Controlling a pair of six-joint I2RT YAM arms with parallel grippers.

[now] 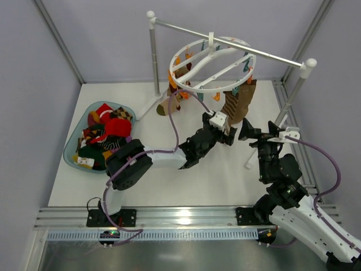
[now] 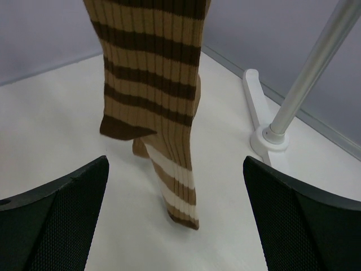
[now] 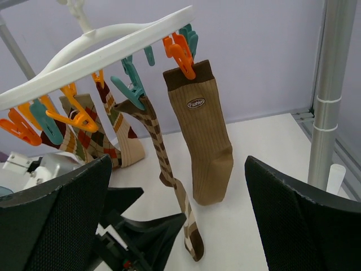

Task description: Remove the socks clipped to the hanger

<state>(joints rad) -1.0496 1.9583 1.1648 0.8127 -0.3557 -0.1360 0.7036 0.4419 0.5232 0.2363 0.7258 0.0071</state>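
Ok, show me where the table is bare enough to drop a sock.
Bare table lies in front, between the left arm and the near rail. Another patch sits back left, between the sock tray and the stand post. Crowded under the hanger: hanging socks, left gripper and right gripper meet there.

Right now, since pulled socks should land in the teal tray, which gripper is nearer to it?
Left. The left gripper sits mid-table, well to the right of the teal tray; the right gripper is just beyond it, farther right.
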